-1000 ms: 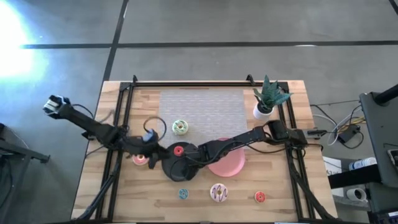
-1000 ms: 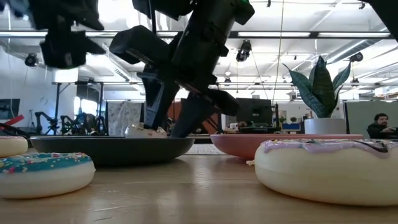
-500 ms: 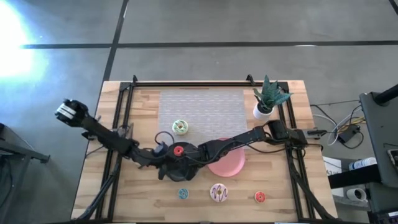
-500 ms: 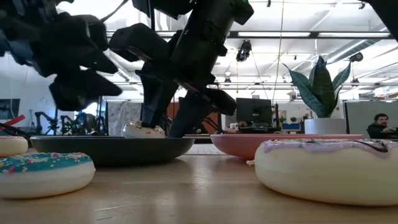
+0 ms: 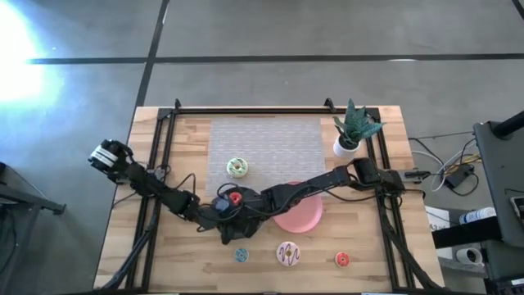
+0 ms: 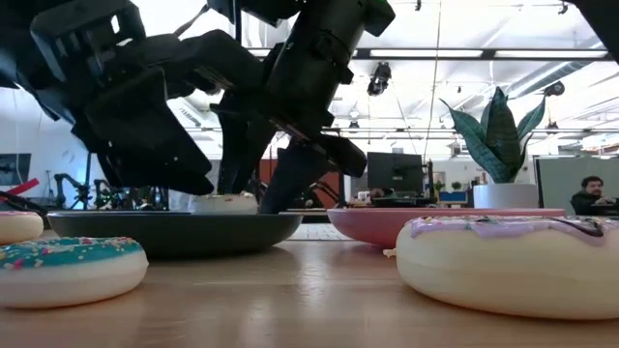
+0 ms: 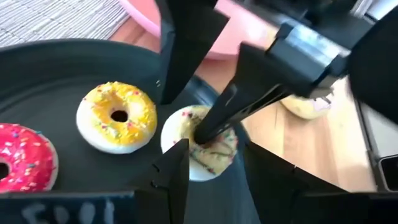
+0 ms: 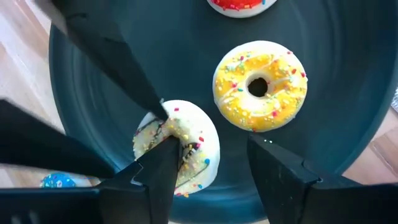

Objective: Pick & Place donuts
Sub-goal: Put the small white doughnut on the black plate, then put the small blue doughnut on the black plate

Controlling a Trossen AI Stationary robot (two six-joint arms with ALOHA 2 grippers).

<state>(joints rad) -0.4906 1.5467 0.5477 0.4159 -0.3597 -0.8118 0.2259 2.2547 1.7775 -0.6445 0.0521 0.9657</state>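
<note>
1. Donuts on the black plate (image 8: 186,62): three lie in it, namely a white donut with dark stripes (image 8: 177,146), a yellow sprinkled donut (image 8: 260,85) just beside it, and a red donut (image 5: 235,197) near the plate's rim.
2. Donuts on the table (image 5: 385,246): a green-frosted donut (image 5: 237,167) lies on the grey mat (image 5: 266,139). A blue donut (image 5: 241,255), a pink-white striped donut (image 5: 288,254) and an orange-red donut (image 5: 343,260) lie in a row near the front edge, apart from one another.
3. Right gripper (image 8: 211,142): it is low over the black plate with its fingers spread. One fingertip rests at the middle of the white donut; the other stands clear of it on the yellow donut's side. Nothing is clamped.
4. Left gripper (image 7: 214,149): it reaches in from the opposite side and hangs just above the same white donut. Its fingers are parted and grasp nothing. In the right wrist view one of its fingertips meets the white donut's edge.
5. Both grippers crowd close together over the plate in the low view.
6. Pink plate (image 5: 304,217): it sits just beside the black plate under the right arm; no donut shows on it.
7. Potted plant (image 5: 352,131): it stands upright at the table's far right corner.
8. Background: a person (image 6: 586,197) shows in the room beyond the table.
</note>
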